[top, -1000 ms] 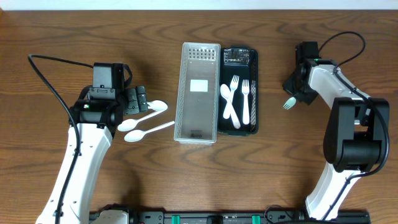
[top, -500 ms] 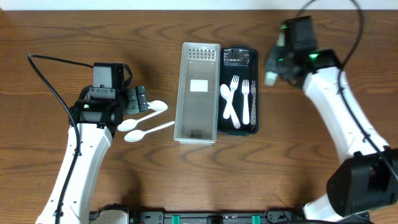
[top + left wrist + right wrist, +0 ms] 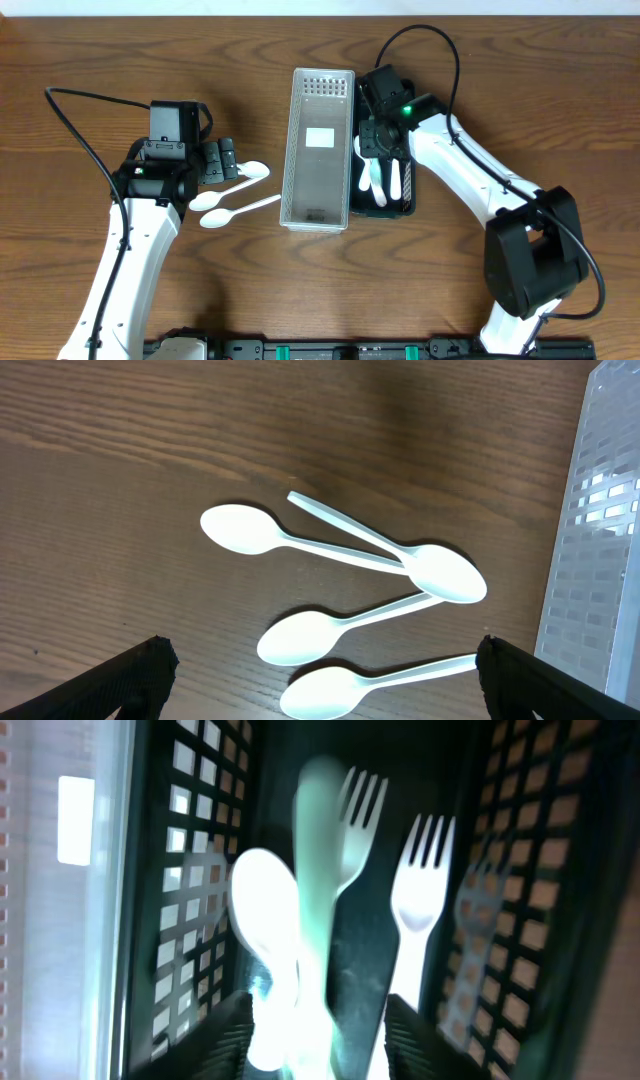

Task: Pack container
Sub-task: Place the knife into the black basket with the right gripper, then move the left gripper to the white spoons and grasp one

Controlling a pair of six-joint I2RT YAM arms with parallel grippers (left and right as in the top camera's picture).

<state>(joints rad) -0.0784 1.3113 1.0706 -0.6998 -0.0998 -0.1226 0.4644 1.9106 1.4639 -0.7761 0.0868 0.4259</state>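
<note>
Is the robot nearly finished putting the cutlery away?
About halfway. Done: two forks and a spoon lie in the black basket. In hand: the right tool hovers over it; whether it grips anything is blurred. Left: four spoons on the table under the open left tool.

The brown wooden worktop (image 3: 100, 60) carries darker wavy grain. The long white plastic basket (image 3: 292, 170) is dotted all over with rows of small holes, and a plain, brighter white rectangle sits on its floor. Just right of the basket, the black plastic lattice tray (image 3: 411, 150) has walls patterned in a square grid. A blurred utensil over the white plastic forks (image 3: 420, 890) inside it looks tinged pale green in the right wrist view. Left of the basket lie glossy white plastic spoons (image 3: 330, 550), unpatterned. The left arm (image 3: 130, 260) and right arm (image 3: 470, 175) are white with black joints, and each bears a small green light. The left hand (image 3: 230, 160) and right hand (image 3: 378, 140) are black.
</note>
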